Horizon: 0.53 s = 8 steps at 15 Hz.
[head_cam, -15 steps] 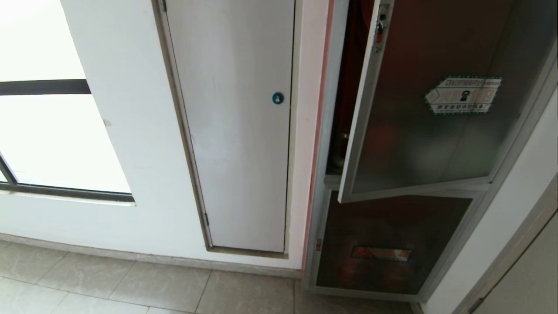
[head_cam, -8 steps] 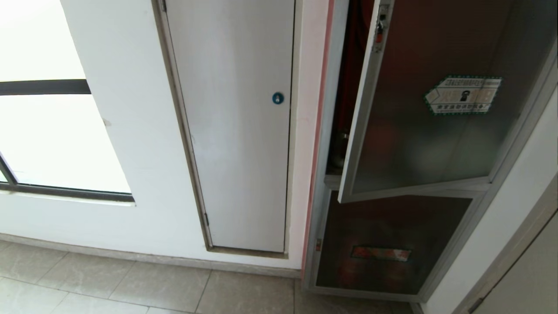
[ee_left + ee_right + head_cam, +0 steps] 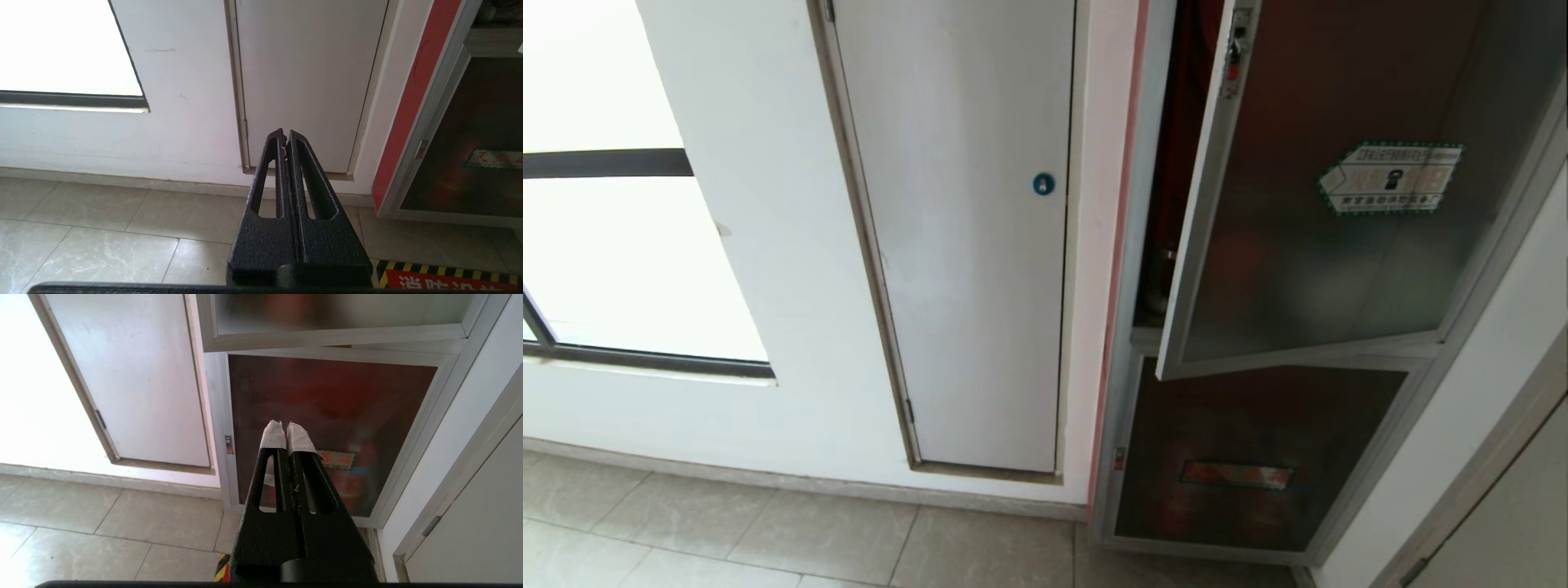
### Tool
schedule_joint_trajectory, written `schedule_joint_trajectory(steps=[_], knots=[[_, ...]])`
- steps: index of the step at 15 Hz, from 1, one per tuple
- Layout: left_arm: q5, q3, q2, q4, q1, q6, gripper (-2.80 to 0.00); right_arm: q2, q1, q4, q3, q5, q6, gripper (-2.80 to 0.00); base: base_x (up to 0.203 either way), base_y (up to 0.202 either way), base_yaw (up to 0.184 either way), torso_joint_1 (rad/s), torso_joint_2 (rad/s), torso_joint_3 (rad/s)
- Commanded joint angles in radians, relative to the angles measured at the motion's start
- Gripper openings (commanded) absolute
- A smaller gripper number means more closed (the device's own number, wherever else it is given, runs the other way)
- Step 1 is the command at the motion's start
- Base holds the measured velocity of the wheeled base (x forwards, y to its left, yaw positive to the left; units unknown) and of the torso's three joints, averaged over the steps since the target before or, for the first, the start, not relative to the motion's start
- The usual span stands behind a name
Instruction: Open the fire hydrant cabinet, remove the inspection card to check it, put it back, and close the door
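Observation:
The fire hydrant cabinet (image 3: 1129, 367) stands in the wall at the right, silver-framed, with a strip of red interior (image 3: 1176, 163) showing. Its door (image 3: 1298, 269), dark glass in a silver frame, hangs partly ajar, with a small red latch (image 3: 1235, 59) and a green-bordered sticker (image 3: 1390, 177). The inspection card is hidden. Neither arm shows in the head view. My left gripper (image 3: 285, 133) is shut and empty, low before the white wall panel. My right gripper (image 3: 284, 425), with white-wrapped tips, is shut and empty, below the door's bottom edge (image 3: 335, 337) and short of the lower pane.
A white panel (image 3: 964, 286) with a blue round lock (image 3: 1043, 184) sits left of the cabinet. Below the door is a shorter dark pane (image 3: 1258, 441) with a red-lettered strip (image 3: 1237, 474). A window (image 3: 621, 261) is far left, another door frame (image 3: 1494, 490) far right. Hazard-striped floor marking (image 3: 445, 278) lies near the cabinet.

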<state>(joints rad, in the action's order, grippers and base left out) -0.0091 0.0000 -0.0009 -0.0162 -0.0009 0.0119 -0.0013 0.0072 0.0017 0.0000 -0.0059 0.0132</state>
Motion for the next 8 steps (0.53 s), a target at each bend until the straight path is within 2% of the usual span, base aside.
schedule_joint_trajectory(steps=[1, 8], knots=[[0.000, 0.006, -0.001, -0.001, 0.001, 0.000, -2.80, 0.000, 0.000, 0.000, 0.000, 0.000, 0.001, -2.80, 0.000, 0.000, 0.000, 0.000, 0.00, 0.000], [0.000, 0.006, -0.001, -0.001, 0.001, 0.000, -2.80, 0.000, 0.000, 0.000, 0.000, 0.000, 0.001, -2.80, 0.000, 0.000, 0.000, 0.000, 0.00, 0.000]])
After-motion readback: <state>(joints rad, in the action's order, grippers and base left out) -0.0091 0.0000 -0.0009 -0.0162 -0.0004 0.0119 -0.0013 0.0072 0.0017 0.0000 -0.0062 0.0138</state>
